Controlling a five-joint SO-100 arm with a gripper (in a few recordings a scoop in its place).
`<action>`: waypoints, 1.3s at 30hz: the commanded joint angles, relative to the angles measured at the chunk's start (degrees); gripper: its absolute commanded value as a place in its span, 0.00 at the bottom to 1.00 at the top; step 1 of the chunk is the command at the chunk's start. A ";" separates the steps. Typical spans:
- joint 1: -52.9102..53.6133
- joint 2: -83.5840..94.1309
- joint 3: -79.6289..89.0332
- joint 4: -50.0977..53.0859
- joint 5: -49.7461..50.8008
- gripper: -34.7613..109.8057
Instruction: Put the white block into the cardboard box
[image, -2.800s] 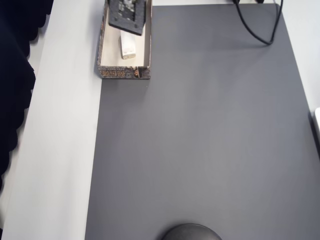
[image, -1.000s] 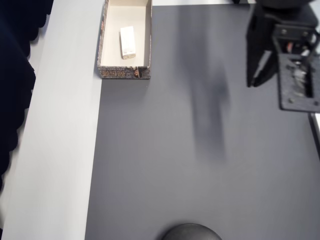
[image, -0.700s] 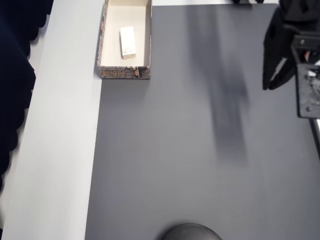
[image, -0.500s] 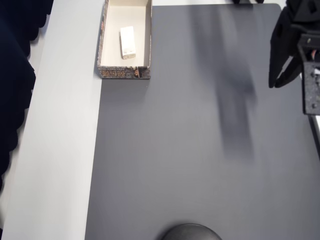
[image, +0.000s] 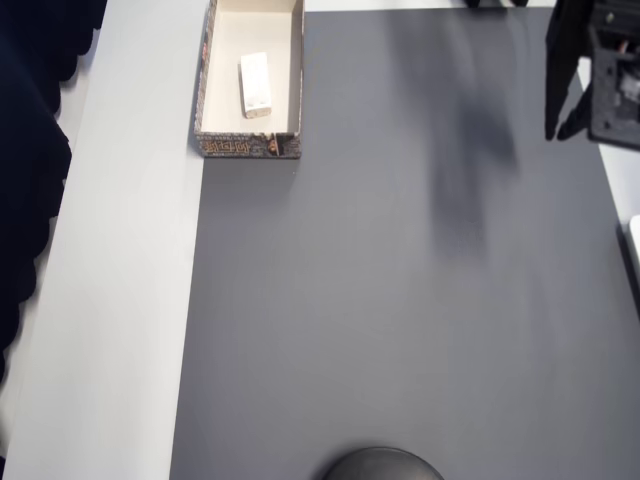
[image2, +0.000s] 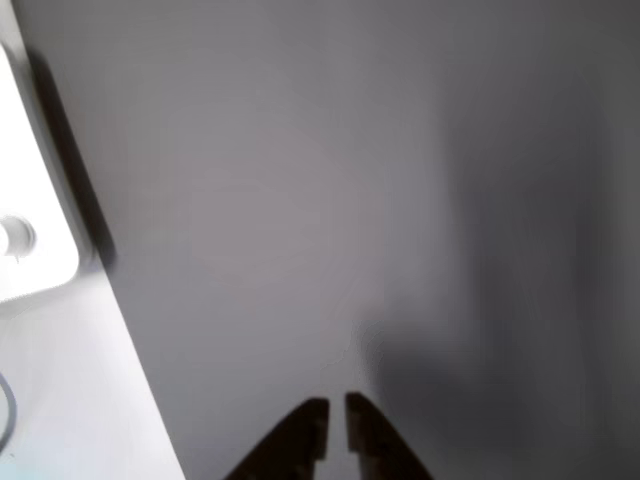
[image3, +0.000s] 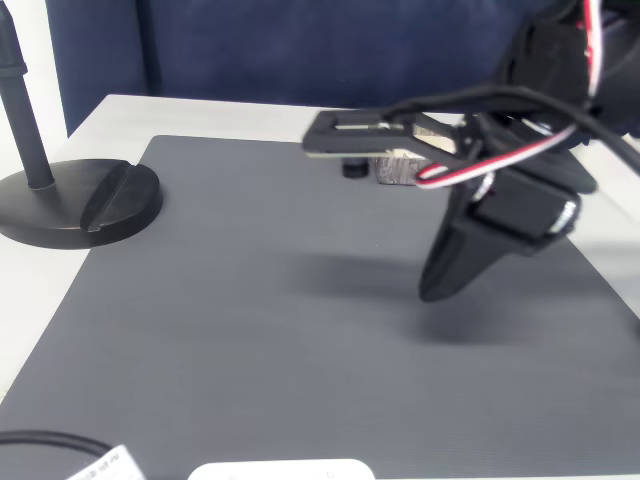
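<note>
the white block (image: 256, 85) lies inside the cardboard box (image: 209, 100); the gripper (image2: 335, 425), fingers nearly shut and empty, has withdrawn far from the box, so the task looks done.

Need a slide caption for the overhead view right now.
White block lies inside the cardboard box; pincer at the grey mat's far corner.

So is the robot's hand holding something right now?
No, nothing. The hand is closed on nothing above the dark grey mat, and the small white rectangular block already lies inside the shallow cardboard box.
</note>
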 joint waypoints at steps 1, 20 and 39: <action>-0.70 5.45 3.60 -4.39 -2.29 0.23; 4.83 27.07 26.54 -17.14 5.10 0.23; 5.63 44.74 42.19 -17.93 8.96 0.23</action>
